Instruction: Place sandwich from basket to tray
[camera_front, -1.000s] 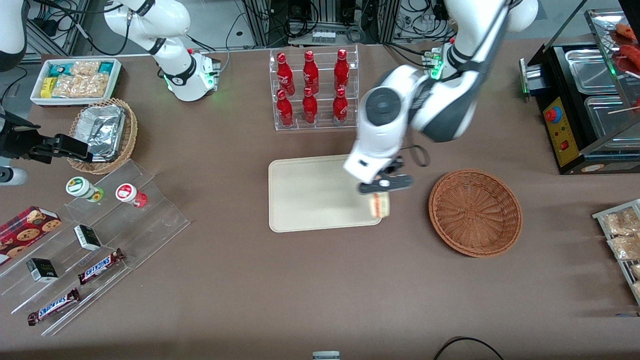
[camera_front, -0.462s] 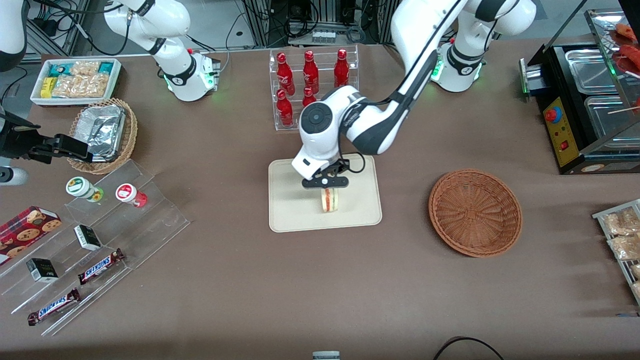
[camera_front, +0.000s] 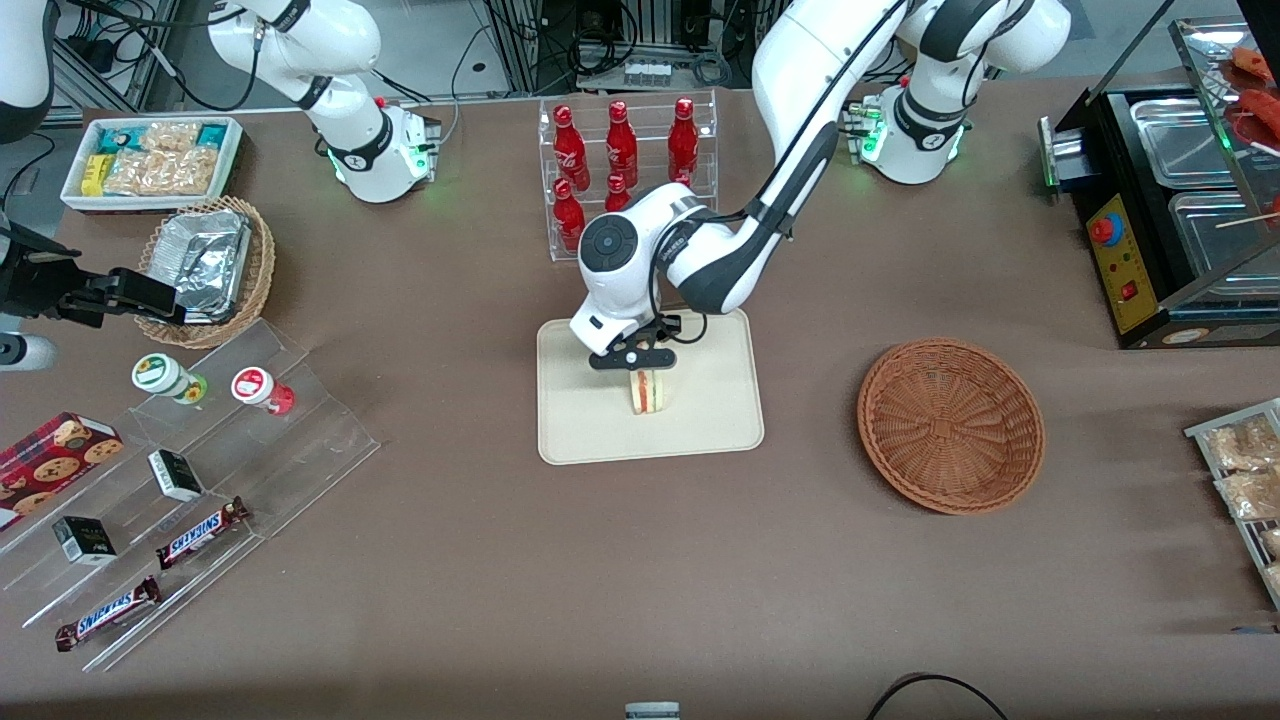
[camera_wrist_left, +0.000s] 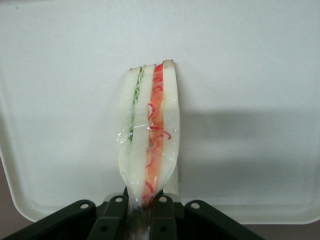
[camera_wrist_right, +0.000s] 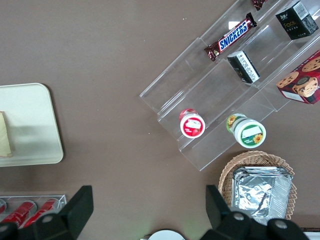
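Our hand (camera_front: 634, 357) hangs over the middle of the tray (camera_front: 576, 420) in the front view, clamped on the top of the sandwich (camera_front: 647, 391), which stands on edge with its lower end at the tray floor; whether it touches we cannot tell; the basket (camera_front: 950, 425) sits well apart, toward the working arm's end of the surface. From the left wrist, the fingers (camera_wrist_left: 114, 215) pinch the wrapped sandwich (camera_wrist_left: 148, 132); red and green filling shows between pale bread, the cream tray (camera_wrist_left: 250, 75) beneath.

Prob. robot lab w/ mock shop: cola rack (camera_front: 625, 180), Snickers (camera_front: 200, 533).
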